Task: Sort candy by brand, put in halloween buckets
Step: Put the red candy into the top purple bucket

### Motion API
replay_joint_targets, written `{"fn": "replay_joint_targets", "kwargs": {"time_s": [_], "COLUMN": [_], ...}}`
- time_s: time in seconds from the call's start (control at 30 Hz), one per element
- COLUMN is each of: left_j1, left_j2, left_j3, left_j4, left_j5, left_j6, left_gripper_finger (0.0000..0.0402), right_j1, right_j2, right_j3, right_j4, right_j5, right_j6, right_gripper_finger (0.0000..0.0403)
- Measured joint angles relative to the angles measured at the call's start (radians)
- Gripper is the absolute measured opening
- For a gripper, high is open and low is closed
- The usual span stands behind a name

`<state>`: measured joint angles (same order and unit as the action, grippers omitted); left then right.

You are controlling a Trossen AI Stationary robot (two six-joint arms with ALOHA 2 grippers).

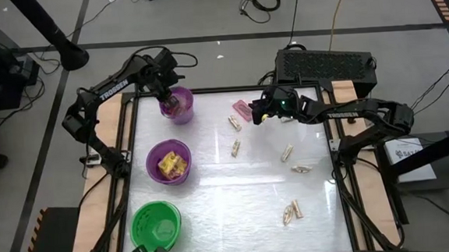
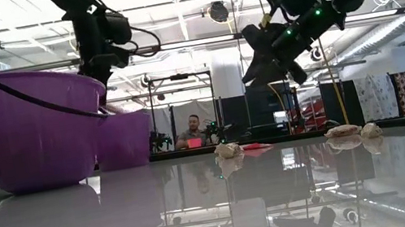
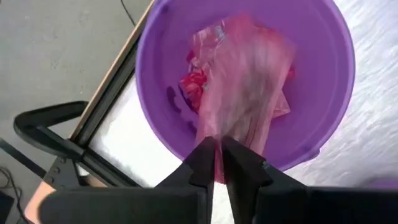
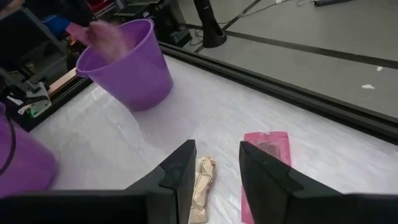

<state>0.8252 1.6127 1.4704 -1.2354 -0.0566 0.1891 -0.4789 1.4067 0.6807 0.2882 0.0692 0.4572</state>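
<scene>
Pink packets lie in the small purple bucket point(image 1: 178, 105) at ten o'clock, where one pink packet point(image 3: 239, 93) is being dropped past the left gripper point(image 3: 219, 163), fingers barely parted. Yellow candy fills the wide purple bucket point(image 1: 152, 171); the green bucket point(image 1: 139, 223) looks empty. One pink packet point(image 4: 266, 163) and scattered tan pieces point(image 1: 292, 212) remain, with the right gripper point(image 4: 216, 180) spread and empty above them at one o'clock.

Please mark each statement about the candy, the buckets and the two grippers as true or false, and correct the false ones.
1. The left gripper is above the small purple bucket. True.
2. The wider purple bucket holds yellow packets. True.
3. The green bucket is full of pink packets. False: no pink packets show in it.
4. The right gripper holds a tan piece. False: its fingers are open and hold nothing; a tan piece and a pink packet lie on the table below.
</scene>
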Motion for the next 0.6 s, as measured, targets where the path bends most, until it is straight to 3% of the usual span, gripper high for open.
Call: {"fn": "replay_joint_targets", "kwargs": {"time_s": [0.3,0.6], "left_j1": [-0.003,-0.029], "left_j2": [0.0,0.0], "left_j3": [-0.016,-0.016], "left_j4": [0.041,0.076], "left_j5": [0.0,0.0], "left_j6": [0.029,0.079], "left_gripper_finger": [0.0077,0.0116], "right_j1": [0.0,0.001], "right_j2": [0.0,0.0], "right_j3": [0.0,0.0], "right_j4": [0.0,-0.001], "right_j5": [0.003,-0.003], "right_j6": [0.008,0.113], "right_gripper_finger": [0.0116,0.0116]}}
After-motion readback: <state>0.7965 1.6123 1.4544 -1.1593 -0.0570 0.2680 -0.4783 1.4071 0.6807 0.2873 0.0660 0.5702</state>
